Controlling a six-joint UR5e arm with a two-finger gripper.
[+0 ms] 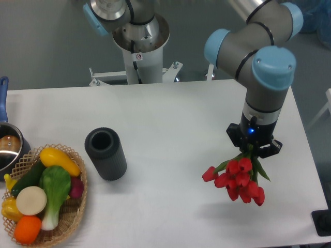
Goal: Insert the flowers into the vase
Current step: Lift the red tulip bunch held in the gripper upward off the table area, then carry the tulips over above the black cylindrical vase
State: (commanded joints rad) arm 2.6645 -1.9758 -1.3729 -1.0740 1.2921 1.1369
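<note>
Wicker basket (77, 206) of toy vegetables (44, 194), metal pot (9, 150), white table (165, 119)

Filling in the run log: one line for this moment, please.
gripper: shut on flowers, lifted off table | vase: upright, empty, far left of flowers | phase: carrying, insertion not yet done

The tool (252, 148) is seen from above, and its fingers show below the wrist housing, closed on the stems of the flowers (235, 180). The stems come out between them. At the counter's left edge the metal pot (7, 150) and its blue handle (3, 96) are cut by the frame. A dark object (321, 223) at the near right corner is cropped. The vase (105, 153) interior is black, its depth unreadable.
</note>
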